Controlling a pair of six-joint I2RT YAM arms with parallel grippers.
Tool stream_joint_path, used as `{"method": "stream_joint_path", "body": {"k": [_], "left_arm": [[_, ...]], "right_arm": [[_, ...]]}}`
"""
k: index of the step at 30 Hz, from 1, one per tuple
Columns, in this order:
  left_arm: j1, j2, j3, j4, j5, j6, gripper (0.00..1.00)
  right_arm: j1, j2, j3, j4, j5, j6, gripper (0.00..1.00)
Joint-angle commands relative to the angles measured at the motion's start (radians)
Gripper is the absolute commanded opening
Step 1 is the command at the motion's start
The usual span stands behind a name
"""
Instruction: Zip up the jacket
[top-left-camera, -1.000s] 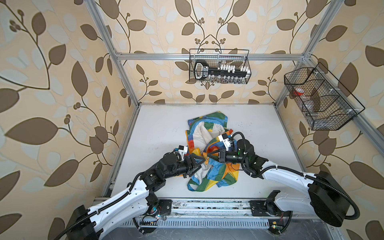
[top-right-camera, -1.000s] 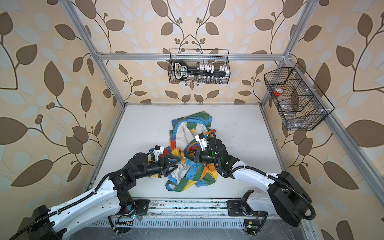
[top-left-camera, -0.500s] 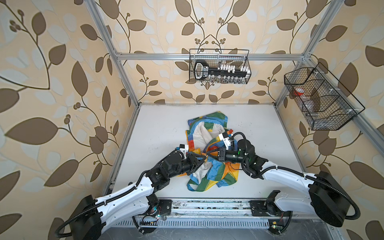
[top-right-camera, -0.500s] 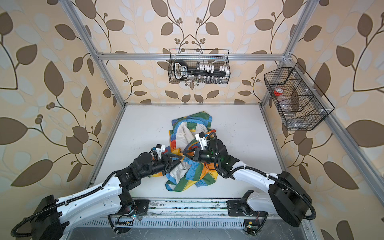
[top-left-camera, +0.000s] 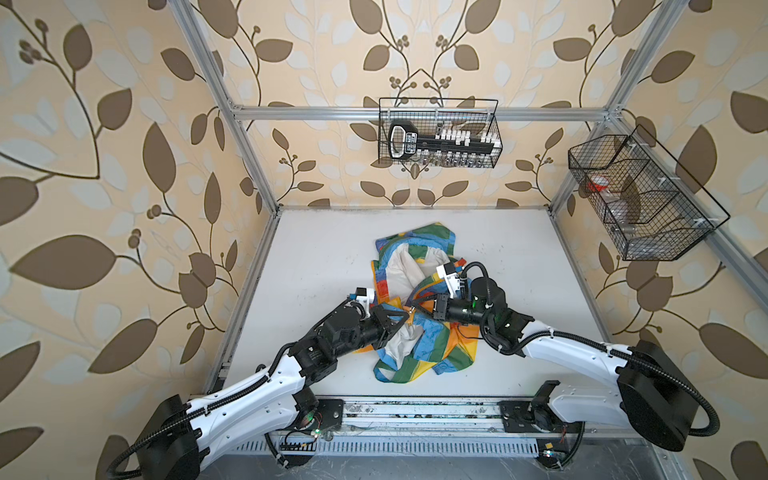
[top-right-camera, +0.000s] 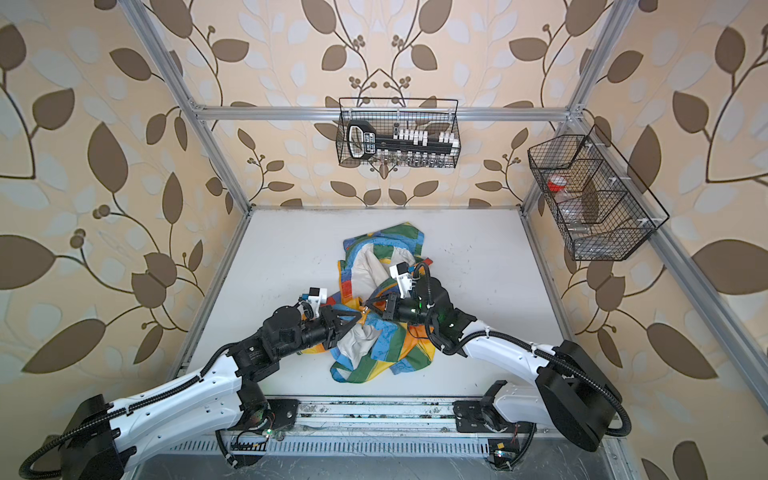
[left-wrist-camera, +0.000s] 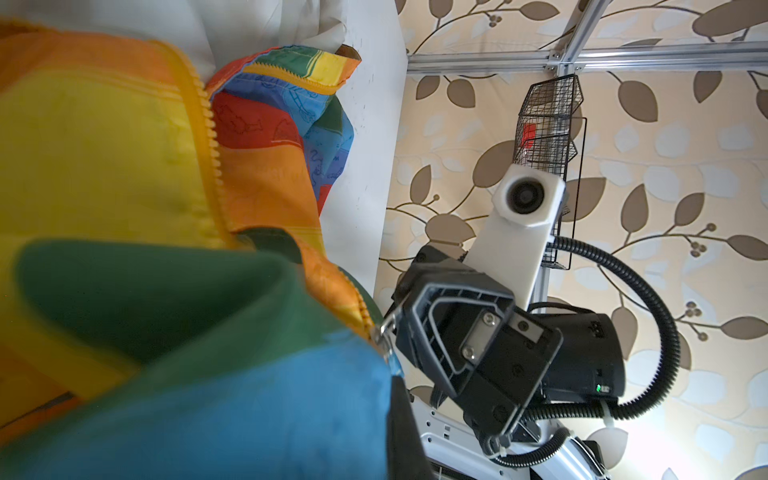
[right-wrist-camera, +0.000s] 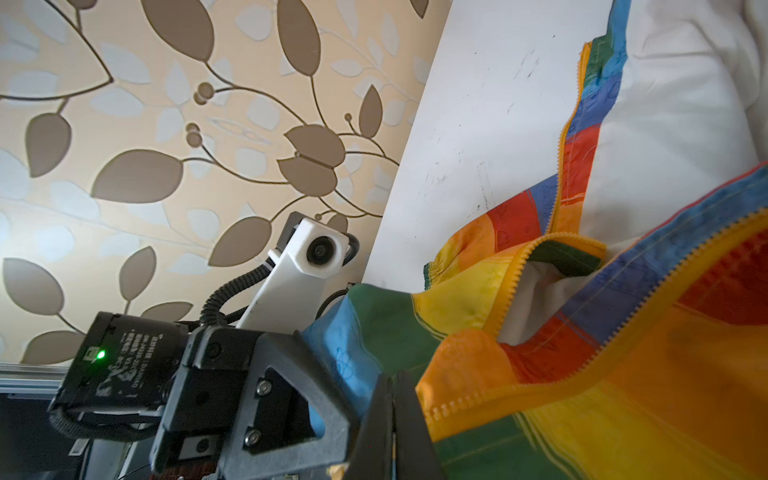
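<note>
Left gripper (top-left-camera: 404, 319): we see it low, arm stretched over the table (top-left-camera: 316, 266), jaws pressed together on the jacket (top-left-camera: 419, 357) hem.
Right gripper (top-left-camera: 417, 309): faces it, pinching the jacket's zipper edge.
Jacket: crumpled mid-table, open.
Around: wire basket (top-left-camera: 436, 100) on the wall, well beyond the jacket.

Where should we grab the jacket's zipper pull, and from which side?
Pinch the small metal pull tab, not cloth. It juts from the fold where the orange-yellow teeth end, toward the right gripper, shut on the jacket beside it; that side looks best. Folded fabric covers its other side.
</note>
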Motion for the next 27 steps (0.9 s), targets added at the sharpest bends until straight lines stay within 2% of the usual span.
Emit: {"method": "stream_joint_path", "body": {"k": [1,6,10,12,14,16,18,20,22,25,27], "left_arm": [[-0.008,-0.046,0.022,-0.032,0.037,0.032,0.00],[-0.009,-0.075,0.026,-0.072,0.056,0.041,0.00],[-0.005,-0.138,0.042,-0.179,-0.002,0.082,0.00],[0.000,-0.185,0.070,-0.291,-0.077,0.150,0.00],[0.015,-0.214,0.153,-0.501,-0.216,0.275,0.00],[0.031,-0.202,0.236,-0.647,-0.341,0.386,0.00],[0.060,-0.169,0.303,-0.710,-0.393,0.479,0.00],[0.091,-0.136,0.355,-0.740,-0.394,0.530,0.00],[0.122,-0.105,0.385,-0.732,-0.314,0.601,0.00],[0.134,-0.087,0.385,-0.721,-0.231,0.585,0.00],[0.134,-0.088,0.364,-0.706,-0.165,0.556,0.00]], "right_arm": [[-0.011,0.036,0.061,-0.079,0.175,-0.113,0.00],[-0.047,0.114,0.117,-0.081,0.193,-0.147,0.00],[-0.121,0.141,0.166,-0.137,0.243,-0.231,0.00],[-0.178,0.143,0.190,-0.166,0.257,-0.273,0.00],[-0.247,0.142,0.223,-0.204,0.266,-0.322,0.00],[-0.310,0.141,0.253,-0.232,0.264,-0.348,0.00],[-0.379,0.142,0.285,-0.251,0.233,-0.357,0.00],[-0.425,0.136,0.313,-0.277,0.221,-0.373,0.00],[-0.458,0.129,0.326,-0.288,0.184,-0.363,0.00],[-0.449,0.120,0.324,-0.284,0.114,-0.338,0.00],[-0.405,0.112,0.305,-0.242,0.016,-0.316,0.00]]}}
